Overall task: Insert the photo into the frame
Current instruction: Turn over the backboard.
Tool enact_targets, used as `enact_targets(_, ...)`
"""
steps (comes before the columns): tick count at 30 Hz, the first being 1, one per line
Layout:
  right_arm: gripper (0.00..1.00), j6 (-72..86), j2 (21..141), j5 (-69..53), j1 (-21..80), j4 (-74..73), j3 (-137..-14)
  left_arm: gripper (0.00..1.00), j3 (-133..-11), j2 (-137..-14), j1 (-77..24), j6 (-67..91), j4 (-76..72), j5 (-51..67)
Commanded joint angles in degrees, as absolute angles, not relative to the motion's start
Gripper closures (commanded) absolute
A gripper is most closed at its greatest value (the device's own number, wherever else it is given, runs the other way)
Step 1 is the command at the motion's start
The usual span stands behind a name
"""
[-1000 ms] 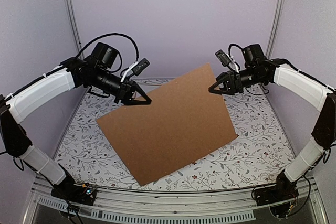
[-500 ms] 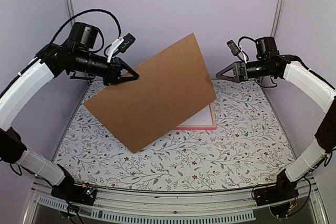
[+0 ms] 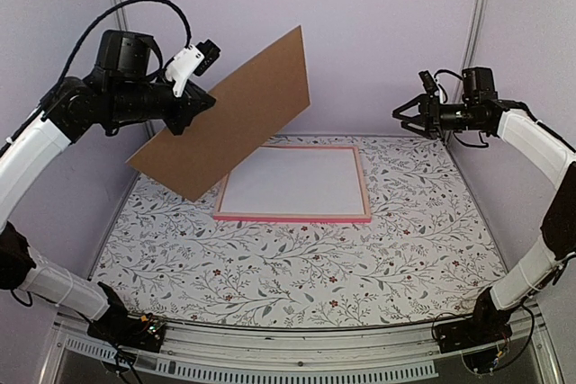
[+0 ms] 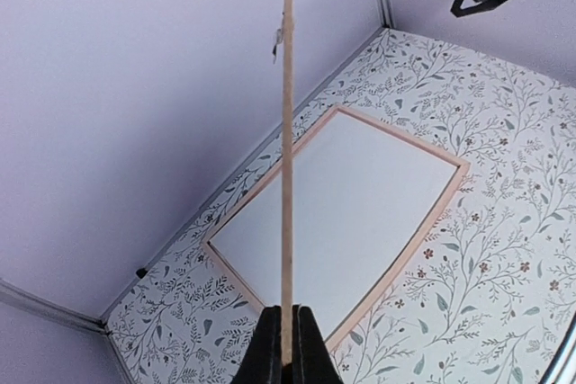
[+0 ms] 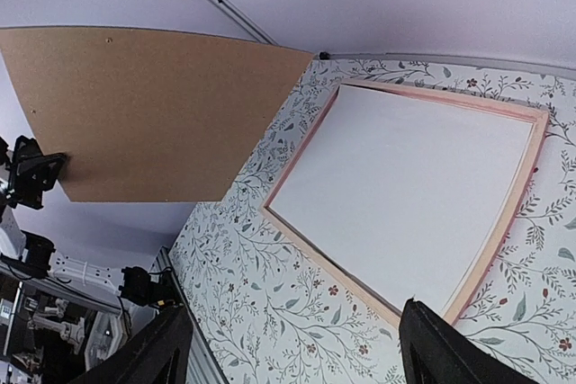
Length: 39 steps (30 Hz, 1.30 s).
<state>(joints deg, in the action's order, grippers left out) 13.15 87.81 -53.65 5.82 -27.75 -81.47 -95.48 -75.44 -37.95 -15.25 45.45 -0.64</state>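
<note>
**Board lifted, frame uncovered**

The left gripper (image 3: pixel 186 116) pinches the brown backing board (image 3: pixel 238 110) by its edge and holds it high and tilted on the left. A second ago both grippers held it low, hiding the pink frame (image 3: pixel 292 218). The right gripper (image 3: pixel 407 118) has let go and hangs spread and empty. The whole frame lies flat on the table (image 3: pixel 315 281), filled by a white sheet (image 3: pixel 292 182). The dark photo is not in view, so it probably is not in yet.

A plain brown board (image 3: pixel 225 114), a thin pink frame (image 3: pixel 292 218) filled with blank white, and a white table (image 3: pixel 297 276) printed with grey leafy vines and tiny red blossoms, all set against pale lilac walls (image 3: pixel 378 24).
</note>
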Motion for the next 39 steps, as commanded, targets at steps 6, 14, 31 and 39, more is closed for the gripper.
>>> enact_targets(6, 0.18, 20.43, 88.51, -53.72, 5.38, -21.08, -77.44, 1.0, -81.32, -71.57, -49.28, -29.64, 24.18, -23.13)
enact_targets(14, 0.17, 27.83, 88.05, -54.84, 5.36, -15.51, -70.87, 1.0, -71.24, -72.59, -57.42, -37.72, 12.24, -33.93)
enact_targets(31, 0.14, 37.96, 89.26, -58.76, 5.38, -6.69, -63.99, 1.0, -54.25, -81.09, -72.92, -54.41, -18.72, -51.39)
enact_targets(39, 0.14, 39.0, 90.42, -61.26, 5.56, -6.98, -63.08, 1.0, -52.35, -84.16, -75.52, -56.42, -19.99, -52.55)
